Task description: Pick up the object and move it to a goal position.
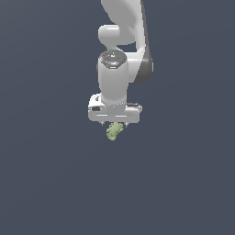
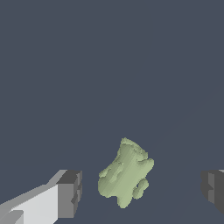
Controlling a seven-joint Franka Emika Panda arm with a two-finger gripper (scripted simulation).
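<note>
Pale olive-green lumpy object [image 2: 125, 174], knobbly, matte, tilted, on dark floor.

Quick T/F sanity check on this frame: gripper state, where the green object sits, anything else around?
1. The gripper is open. True: in the wrist view both fingers stand apart from the green object with gaps on each side.
2. The fingers are clamped on the object. False: neither pad touches it.
3. The object lies between the fingers. True.
4. The object is red and smooth. False: it is pale green and lumpy.
5. In the exterior view the object shows just below the gripper. True.
</note>
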